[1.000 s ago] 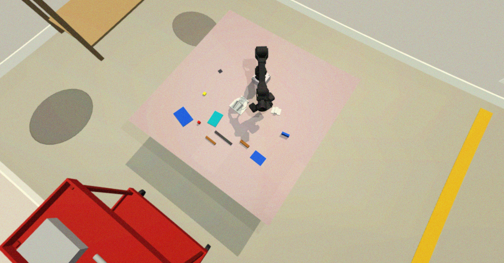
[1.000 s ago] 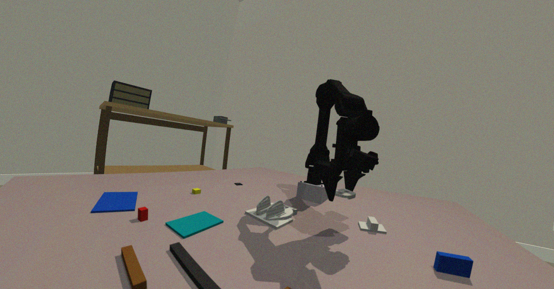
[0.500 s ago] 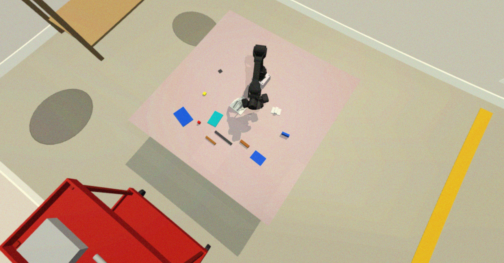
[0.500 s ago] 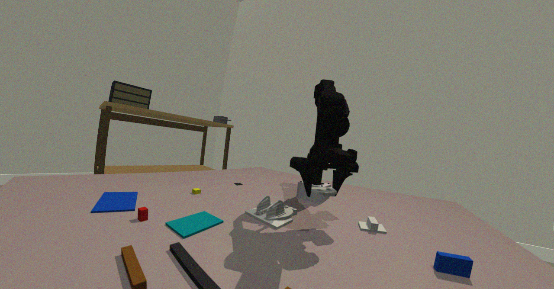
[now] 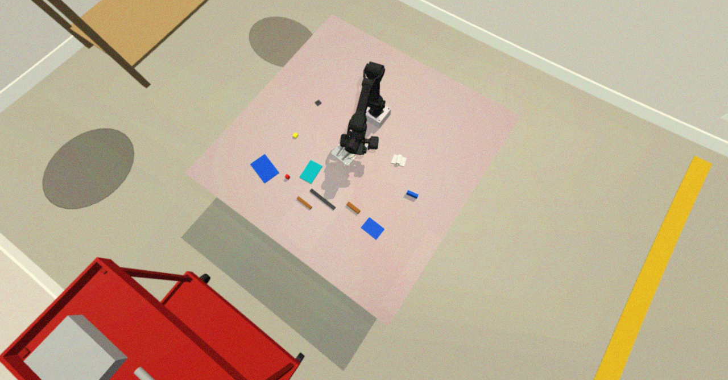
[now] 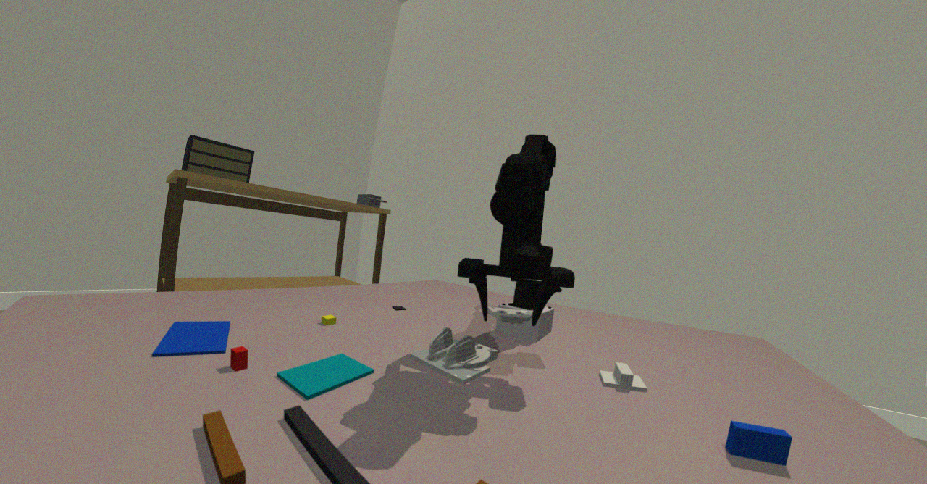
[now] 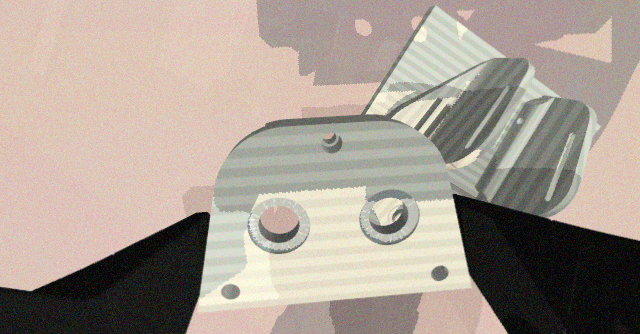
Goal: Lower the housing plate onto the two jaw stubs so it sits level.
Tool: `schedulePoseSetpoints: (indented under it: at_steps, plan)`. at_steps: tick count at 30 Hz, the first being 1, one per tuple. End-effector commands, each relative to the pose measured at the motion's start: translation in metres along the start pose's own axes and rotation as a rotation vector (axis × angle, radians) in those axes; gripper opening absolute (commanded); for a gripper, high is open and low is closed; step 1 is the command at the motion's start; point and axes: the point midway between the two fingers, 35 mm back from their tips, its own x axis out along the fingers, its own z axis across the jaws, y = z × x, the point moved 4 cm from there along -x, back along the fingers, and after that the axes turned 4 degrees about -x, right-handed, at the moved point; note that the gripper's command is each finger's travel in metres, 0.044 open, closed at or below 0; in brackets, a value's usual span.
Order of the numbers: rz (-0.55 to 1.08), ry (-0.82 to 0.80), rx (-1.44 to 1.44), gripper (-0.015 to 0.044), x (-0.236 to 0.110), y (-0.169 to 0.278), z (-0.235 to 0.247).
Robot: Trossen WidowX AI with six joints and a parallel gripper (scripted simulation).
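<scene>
My gripper [image 6: 509, 321] [image 7: 328, 216] is shut on the pale grey housing plate [image 7: 325, 269], gripped by its two side edges in the wrist view. The plate has a rounded far edge and two large ringed holes. It hangs above the table. The jaw assembly [image 5: 343, 155] [image 6: 460, 375] [image 7: 410, 64] rests on the table, beyond and to the right of the plate in the wrist view. Its two ribbed jaws stand side by side, one jaw [image 6: 440, 343] [image 7: 485, 109] left of the other jaw [image 6: 462, 353] [image 7: 545, 159]. The plate hides its near part, including the stubs.
A small white stepped piece [image 5: 398, 160] [image 6: 623, 376] lies right of the assembly. A teal slab [image 5: 310, 172] [image 6: 325, 374] lies to its left. Black [image 5: 322, 199] and orange bars [image 5: 304, 202] lie in front. A blue block [image 5: 412, 194] [image 6: 757, 443] is farther right.
</scene>
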Motion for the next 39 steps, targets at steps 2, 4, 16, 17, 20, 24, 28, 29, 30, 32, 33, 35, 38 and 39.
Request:
schedulePoseSetpoints:
  at_steps: [2,4,16,17,20,24,28,29,30,32,33,35,38,39]
  plan:
    - [-0.009,0.007,0.114,0.0351,-0.002,0.008,-0.014]
    - [-0.009,0.008,0.161,0.0351,-0.002,0.012,-0.019]
    - [-0.005,0.009,0.443,0.0351,-0.001,0.037,-0.048]
    - [-0.005,0.009,0.467,0.0351,0.000,0.039,-0.051]
    - [-0.004,0.009,0.538,0.0351,0.000,0.046,-0.057]
    - [-0.003,0.009,0.594,0.0351,0.000,0.051,-0.062]
    - [-0.003,0.009,0.594,0.0351,0.000,0.051,-0.062]
    - [-0.003,0.009,0.594,0.0351,0.000,0.051,-0.062]
    - [-0.003,0.009,0.594,0.0351,0.000,0.051,-0.062]
    - [-0.003,0.009,0.594,0.0351,0.000,0.051,-0.062]
    - [-0.003,0.009,0.594,0.0351,0.000,0.051,-0.062]
    - [-0.003,0.009,0.594,0.0351,0.000,0.051,-0.062]
    - [-0.003,0.009,0.594,0.0351,0.000,0.051,-0.062]
    - [-0.003,0.009,0.598,0.0351,0.000,0.051,-0.062]
